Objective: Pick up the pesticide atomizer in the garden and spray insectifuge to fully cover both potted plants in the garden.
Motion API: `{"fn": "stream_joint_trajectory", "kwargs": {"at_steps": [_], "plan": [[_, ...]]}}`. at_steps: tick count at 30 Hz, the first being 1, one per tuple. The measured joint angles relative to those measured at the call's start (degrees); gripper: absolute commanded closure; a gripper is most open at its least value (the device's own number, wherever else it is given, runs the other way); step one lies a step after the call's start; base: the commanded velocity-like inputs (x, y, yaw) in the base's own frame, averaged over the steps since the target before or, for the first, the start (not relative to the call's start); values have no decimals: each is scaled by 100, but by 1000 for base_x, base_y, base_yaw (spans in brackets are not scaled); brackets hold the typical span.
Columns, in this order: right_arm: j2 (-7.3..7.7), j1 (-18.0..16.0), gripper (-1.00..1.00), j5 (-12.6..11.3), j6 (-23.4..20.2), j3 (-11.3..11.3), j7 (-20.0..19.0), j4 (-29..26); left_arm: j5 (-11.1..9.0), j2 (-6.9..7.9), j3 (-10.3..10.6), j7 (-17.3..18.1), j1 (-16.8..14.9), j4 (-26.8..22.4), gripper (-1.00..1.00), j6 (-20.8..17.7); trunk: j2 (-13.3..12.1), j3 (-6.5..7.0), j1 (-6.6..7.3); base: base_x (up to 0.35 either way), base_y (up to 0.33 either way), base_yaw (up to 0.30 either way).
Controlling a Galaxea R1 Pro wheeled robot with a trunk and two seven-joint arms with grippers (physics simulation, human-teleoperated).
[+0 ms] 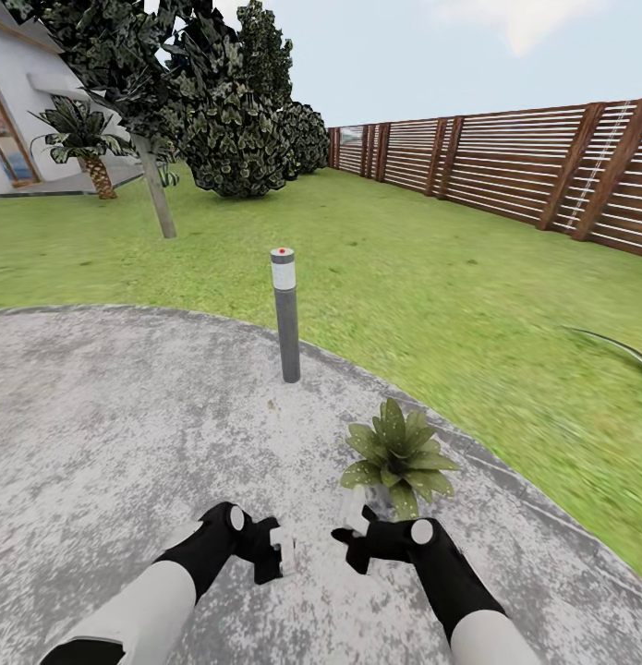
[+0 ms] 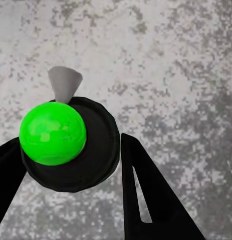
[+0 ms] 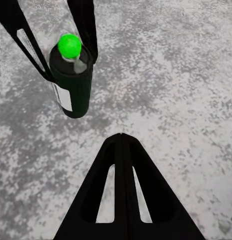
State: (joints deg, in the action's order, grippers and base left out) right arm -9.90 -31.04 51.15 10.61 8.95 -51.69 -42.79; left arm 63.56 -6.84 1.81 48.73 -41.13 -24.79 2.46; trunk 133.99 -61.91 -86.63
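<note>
The pesticide atomizer (image 3: pixel 70 80) is a black bottle with a white label, a bright green ball top (image 2: pixel 53 132) and a grey nozzle. It sits between the black fingers (image 3: pixel 84 30) of my left gripper (image 1: pixel 279 550), which is shut on it over the mottled paving. My right gripper (image 1: pixel 353 526) hangs beside it with its fingers pressed together and nothing in them; it also appears in the right wrist view (image 3: pixel 120 136). One potted plant (image 1: pixel 399 454), a low rosette of olive-green leaves, stands on the paving just beyond and to the right of my right gripper.
A grey bollard lamp (image 1: pixel 285 314) stands ahead at the rim of the paved round (image 1: pixel 127 416). Lawn (image 1: pixel 431 268) stretches beyond to a brown slat fence (image 1: pixel 542 166) on the right. A tree trunk (image 1: pixel 159 199), shrubs (image 1: pixel 237 139), a palm (image 1: pixel 90 148) and a house lie far left.
</note>
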Motion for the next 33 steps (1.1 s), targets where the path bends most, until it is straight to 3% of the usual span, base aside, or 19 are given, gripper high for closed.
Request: {"fn": "stream_joint_trajectory", "kwargs": {"at_steps": [3,6,21,24,29,33], "plan": [[-1,0,100,-527,-7,-589,-3,3,1,-16,-6,-56,1,1,100,-6,0,0,0,0,0,0],[-7,-1,100,-760,-5,-824,-11,5,-6,-13,-7,-57,1,1,100,6,0,0,0,0,0,0],[-7,-1,100,-795,-6,-850,-10,1,-95,34,-28,42,1,0,100,153,0,0,0,0,0,0],[-7,-2,100,-795,-6,-850,-10,0,-112,42,-51,256,1,0,100,183,0,0,0,0,0,0],[-7,0,100,-795,-6,-847,-10,3,-335,44,-46,478,-1,-8,100,204,0,0,0,0,0,0],[-7,-1,100,-795,-6,-846,-10,5,-460,44,-74,763,-6,-21,100,461,0,0,0,0,0,0]]}}
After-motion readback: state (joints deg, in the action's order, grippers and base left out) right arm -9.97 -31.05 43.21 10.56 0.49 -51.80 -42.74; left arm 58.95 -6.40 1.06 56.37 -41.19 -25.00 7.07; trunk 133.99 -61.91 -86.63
